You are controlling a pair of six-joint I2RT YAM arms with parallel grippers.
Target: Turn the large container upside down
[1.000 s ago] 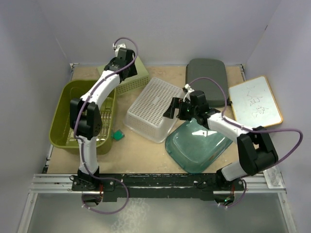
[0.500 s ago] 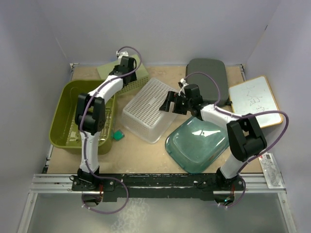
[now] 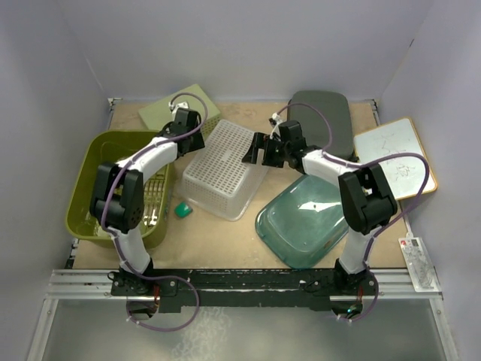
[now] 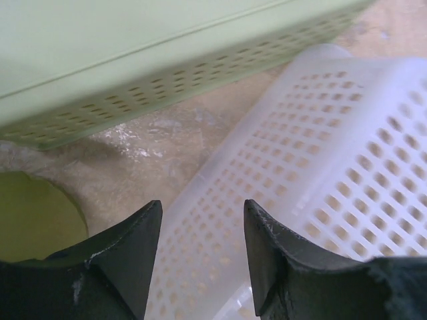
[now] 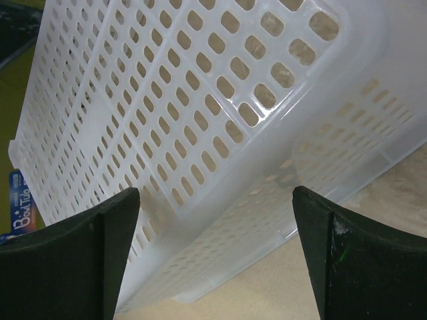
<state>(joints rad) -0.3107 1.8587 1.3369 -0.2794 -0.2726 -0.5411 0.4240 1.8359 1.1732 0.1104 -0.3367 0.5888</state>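
A large white perforated basket [image 3: 222, 167] lies upside down on the table, bottom up, in the middle. It fills the right wrist view [image 5: 200, 120] and shows in the left wrist view [image 4: 320, 167]. My left gripper [image 3: 183, 120] is open and empty at the basket's far left corner, jaws [image 4: 200, 227] just above its edge. My right gripper [image 3: 255, 153] is open wide and empty at the basket's far right side [image 5: 213, 220], not touching it.
An olive bin [image 3: 113, 188] with a wire rack stands at left. A pale green perforated box [image 3: 173, 109] is at the back left [image 4: 167, 60]. A teal glass lid [image 3: 304, 222], a dark grey lid [image 3: 323, 120] and a whiteboard [image 3: 394, 158] lie right. A small green block [image 3: 181, 210] lies near the basket.
The basket has shifted slightly left. The left arm has swung down to its far left corner; the right gripper has moved back along its right side.
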